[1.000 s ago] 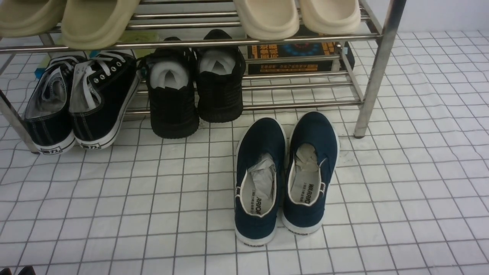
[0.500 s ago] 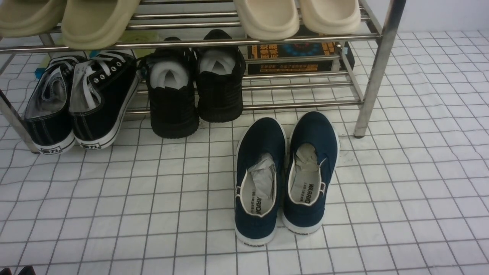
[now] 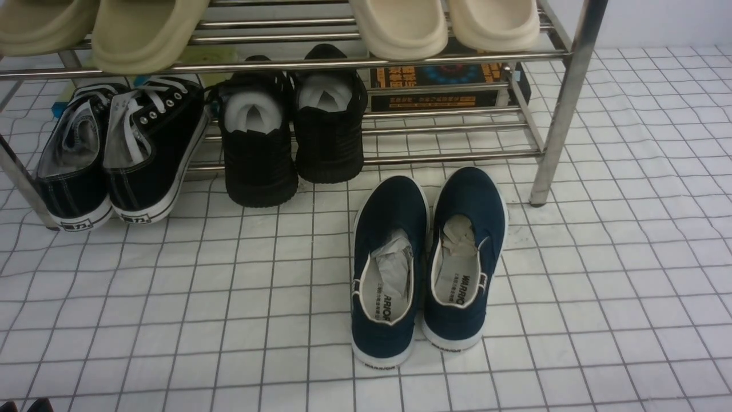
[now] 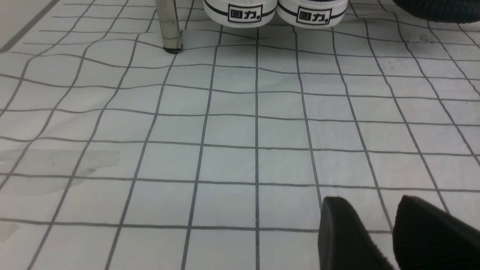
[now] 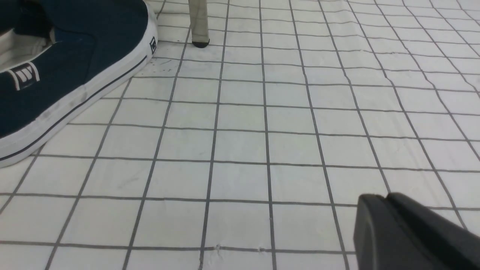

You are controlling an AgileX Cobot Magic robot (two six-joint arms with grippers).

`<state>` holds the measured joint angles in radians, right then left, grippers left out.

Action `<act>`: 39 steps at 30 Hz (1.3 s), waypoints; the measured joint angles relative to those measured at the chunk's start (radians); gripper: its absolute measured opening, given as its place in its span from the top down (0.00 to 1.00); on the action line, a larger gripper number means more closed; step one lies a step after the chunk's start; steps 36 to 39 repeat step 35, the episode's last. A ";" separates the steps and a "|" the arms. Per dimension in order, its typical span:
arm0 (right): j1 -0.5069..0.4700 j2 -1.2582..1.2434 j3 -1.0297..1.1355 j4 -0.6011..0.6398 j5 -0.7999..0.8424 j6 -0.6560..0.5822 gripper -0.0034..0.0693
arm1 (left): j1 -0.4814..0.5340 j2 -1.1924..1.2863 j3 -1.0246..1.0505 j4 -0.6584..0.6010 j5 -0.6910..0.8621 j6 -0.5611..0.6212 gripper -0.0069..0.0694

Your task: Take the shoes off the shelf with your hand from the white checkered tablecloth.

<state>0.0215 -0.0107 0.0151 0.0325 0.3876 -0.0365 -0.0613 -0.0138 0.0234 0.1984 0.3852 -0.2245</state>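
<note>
Shoes [image 3: 426, 263] centre frame on tablecloth [image 3: 600, 274], off shelf [image 3: 563, 103]; step looks done. Right pincer [image 5: 390, 217] pressed together, left pincer [image 4: 390, 228] spread; next: retreat.

You see an evenly, brightly lit scene with soft light from overhead, so the white checkered tablecloth [image 3: 600, 286] reads pale and only faint shadows sit under the navy shoes [image 3: 426, 263] and beneath the shelf [image 3: 563, 103], whose steel bars carry thin bright glints. Your front view is slightly soft and grainy. In both wrist views the near dark fingertips [image 4: 348, 240] look blurred.
</note>
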 joint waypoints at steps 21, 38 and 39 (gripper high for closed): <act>0.000 0.000 -0.001 0.000 0.000 -0.002 0.85 | 0.000 0.000 0.000 0.000 0.000 0.000 0.59; 0.000 0.000 -0.001 0.000 0.000 -0.002 0.84 | 0.000 0.000 0.000 0.000 0.000 0.000 0.59; 0.000 0.000 -0.001 0.000 0.000 -0.002 0.84 | 0.000 0.000 0.000 0.000 0.000 0.000 0.59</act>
